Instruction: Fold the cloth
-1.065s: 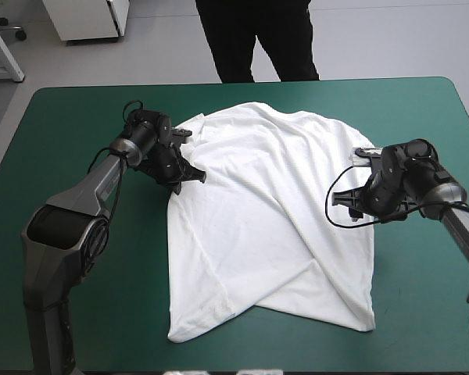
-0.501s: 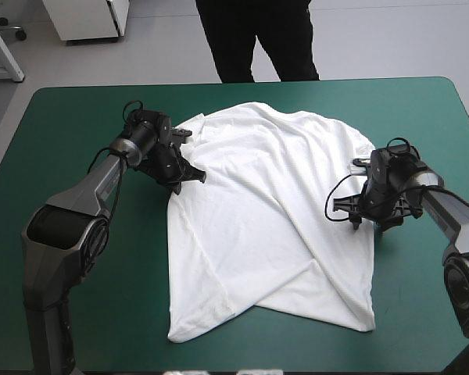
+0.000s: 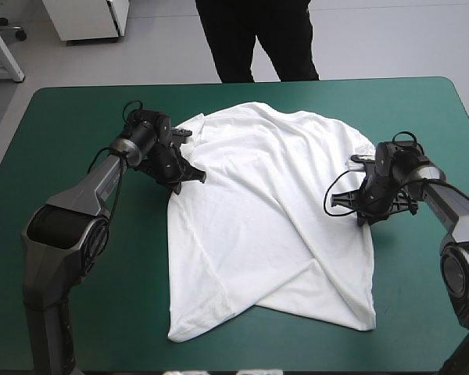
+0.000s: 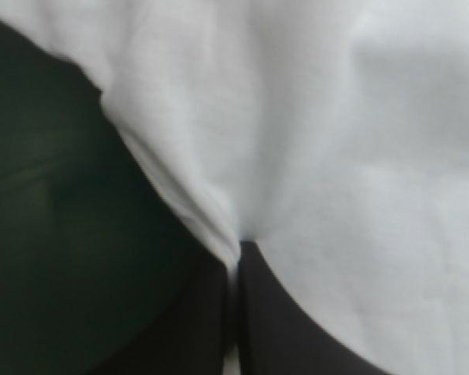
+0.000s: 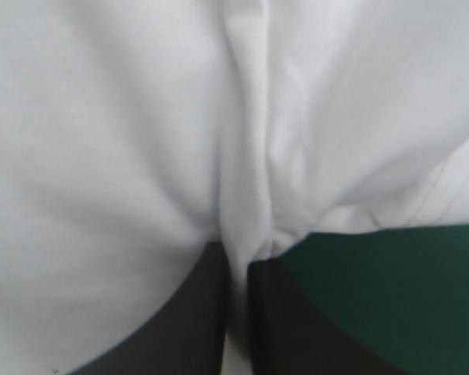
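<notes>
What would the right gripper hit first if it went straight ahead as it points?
The T-shirt itself: the right gripper is shut on its edge, and white cloth fills the way ahead, apparently lying flat on the table.

The right gripper (image 3: 365, 211) moved. Earlier it was held higher, its wrist turned so that its bulk faced upward beside the T-shirt's (image 3: 258, 219) right edge. Just before, it dropped and rolled over, and its tips went down onto the cloth. After that it shifted only slightly, the wrist drawing a touch toward the table's far edge. It ended with a ridge of white cloth pinched between its fingers (image 5: 195, 320), more cloth spread ahead of it, and the teal-green cover (image 5: 391, 305) just beside one finger.
</notes>
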You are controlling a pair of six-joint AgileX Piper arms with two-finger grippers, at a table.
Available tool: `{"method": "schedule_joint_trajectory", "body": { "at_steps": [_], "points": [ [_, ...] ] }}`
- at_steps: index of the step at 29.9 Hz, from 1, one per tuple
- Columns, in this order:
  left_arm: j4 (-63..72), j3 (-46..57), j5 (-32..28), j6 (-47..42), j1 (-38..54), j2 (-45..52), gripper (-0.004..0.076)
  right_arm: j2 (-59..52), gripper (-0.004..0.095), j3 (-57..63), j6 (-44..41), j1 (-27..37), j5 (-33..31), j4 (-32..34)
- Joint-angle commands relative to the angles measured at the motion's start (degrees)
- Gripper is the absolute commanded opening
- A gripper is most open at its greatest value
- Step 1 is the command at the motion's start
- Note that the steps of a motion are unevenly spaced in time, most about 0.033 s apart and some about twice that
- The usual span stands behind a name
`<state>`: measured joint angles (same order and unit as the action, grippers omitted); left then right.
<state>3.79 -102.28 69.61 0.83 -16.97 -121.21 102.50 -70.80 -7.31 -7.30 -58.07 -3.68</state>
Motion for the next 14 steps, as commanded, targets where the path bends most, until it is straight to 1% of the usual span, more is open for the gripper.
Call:
{"method": "schedule_joint_trajectory", "body": {
  "at_steps": [1,7,11,14],
  "points": [
    [1.83,-0.44,3.51,1.04,-0.05,3.51,-0.0009,-0.88,-0.0017,0.09,1.14,-0.16,-1.33,-4.56],
    [1.59,-0.78,4.13,1.81,-0.05,10.73,-0.0009,-7.86,-0.0017,-2.40,1.63,-0.16,-1.99,-3.77],
    [1.48,-2.53,4.03,2.17,-0.05,15.95,-0.0009,-13.09,-0.0017,-7.10,1.53,-0.16,-2.85,-1.83],
    [1.37,-4.60,4.14,2.27,-0.05,19.96,-0.0009,-15.98,-0.0017,-12.29,1.53,-0.16,-5.27,-1.30]
  ]
}}
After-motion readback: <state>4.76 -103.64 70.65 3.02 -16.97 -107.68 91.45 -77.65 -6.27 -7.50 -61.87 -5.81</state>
